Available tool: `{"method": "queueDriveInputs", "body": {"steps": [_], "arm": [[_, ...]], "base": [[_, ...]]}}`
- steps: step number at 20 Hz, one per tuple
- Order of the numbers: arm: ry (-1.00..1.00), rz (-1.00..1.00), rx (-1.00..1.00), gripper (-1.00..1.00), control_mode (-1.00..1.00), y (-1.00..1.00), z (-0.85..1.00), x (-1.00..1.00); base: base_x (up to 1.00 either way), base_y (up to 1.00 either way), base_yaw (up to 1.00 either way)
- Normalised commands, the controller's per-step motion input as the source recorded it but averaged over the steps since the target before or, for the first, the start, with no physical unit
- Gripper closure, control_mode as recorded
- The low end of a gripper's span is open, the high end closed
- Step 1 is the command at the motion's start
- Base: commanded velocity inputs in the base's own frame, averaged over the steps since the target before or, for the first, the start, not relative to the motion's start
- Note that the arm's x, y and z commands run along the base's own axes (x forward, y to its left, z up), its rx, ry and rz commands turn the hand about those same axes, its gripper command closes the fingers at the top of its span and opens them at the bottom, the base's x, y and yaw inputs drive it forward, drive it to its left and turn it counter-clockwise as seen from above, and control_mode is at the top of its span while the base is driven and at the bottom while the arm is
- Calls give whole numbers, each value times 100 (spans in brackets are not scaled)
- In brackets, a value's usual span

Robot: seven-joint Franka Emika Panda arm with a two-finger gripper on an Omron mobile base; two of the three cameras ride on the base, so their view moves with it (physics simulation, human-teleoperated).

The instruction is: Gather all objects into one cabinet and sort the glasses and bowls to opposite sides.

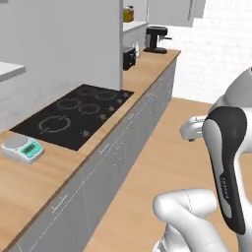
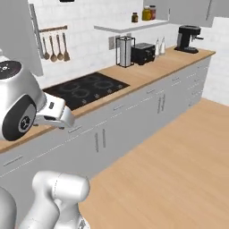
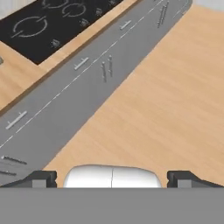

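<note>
Gripper (image 3: 112, 178) jaws stand wide apart with nothing between them, the two dark tips at the bottom corners of the hand view, looking down on the wooden floor (image 3: 166, 100) in front of the grey drawer fronts (image 3: 83, 83). Neither the cups nor the bowl can be made out from these angles.

Left base view adds a small kitchen scale (image 1: 23, 148) with a teal display, sitting on the wooden surface (image 1: 39, 187) just beside the black hob (image 1: 74, 114); its display is too small to read. Right base view adds hanging spoons (image 2: 54, 46) on a wall rail, a wire rack (image 2: 125, 51), a black toaster (image 2: 143, 53), two white bottles (image 2: 159, 46) and jars (image 2: 146, 13) on a shelf. Both base views show the coffee machine (image 2: 188, 38) at the far end. Writing on the arm's dark joint cover (image 1: 226, 167) is illegible.
</note>
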Motion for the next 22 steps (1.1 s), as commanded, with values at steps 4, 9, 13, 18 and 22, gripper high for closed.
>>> {"method": "queueDriveInputs", "body": {"steps": [4,9,13,18,22], "arm": [[0,0,0,-100,100,0,0,0],[0,0,0,-100,100,0,0,0],[0,0,0,-100,100,0,0,0],[0,0,0,-100,100,0,0,0],[0,0,0,-100,100,0,0,0]], "base": [[0,0,-61],[19,-2,-59],[53,-9,-53],[84,-23,-35],[100,-3,-19]]}}
